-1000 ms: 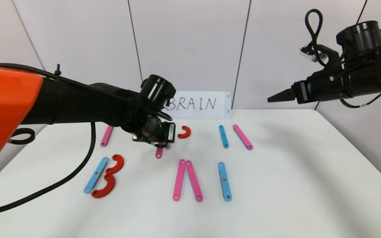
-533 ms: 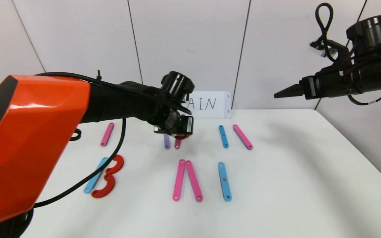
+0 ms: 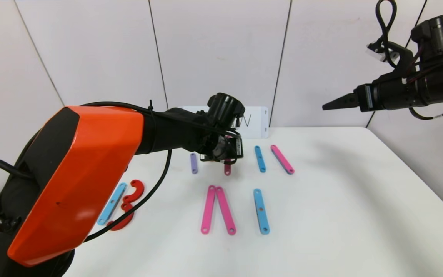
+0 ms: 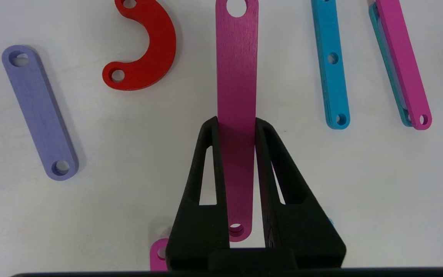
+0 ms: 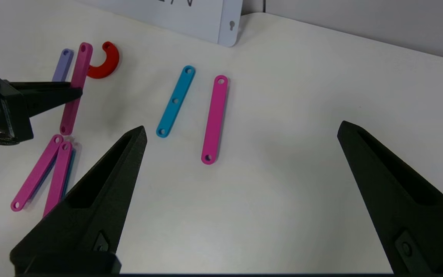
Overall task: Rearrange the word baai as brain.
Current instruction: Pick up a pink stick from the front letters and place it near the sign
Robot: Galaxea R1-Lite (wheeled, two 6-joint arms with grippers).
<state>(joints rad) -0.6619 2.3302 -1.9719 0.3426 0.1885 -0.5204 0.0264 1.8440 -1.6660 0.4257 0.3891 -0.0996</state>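
Note:
My left gripper (image 4: 237, 123) is shut on a pink strip (image 4: 237, 69), holding it low over the table at the back middle (image 3: 227, 168). Beside the held strip lie a purple strip (image 4: 39, 111) and a red C-curve (image 4: 144, 50). To its right lie a blue strip (image 3: 260, 158) and a pink strip (image 3: 282, 159). In the front row are two pink strips (image 3: 217, 209) joined at their far ends and a blue strip (image 3: 261, 211). At the left, a blue strip (image 3: 112, 203) touches two red curves (image 3: 135, 190). My right gripper (image 5: 242, 127) hangs open high at the right.
A white card (image 3: 258, 123) with handwritten letters stands against the wall behind the pieces, mostly hidden by my left arm. My orange left arm (image 3: 83, 173) and its cable cover the table's left side. Bare white tabletop (image 3: 360, 200) stretches to the right.
My left gripper has carried the pink strip to the right, away from the purple strip, which now lies uncovered. The right arm has risen slightly and stays open.

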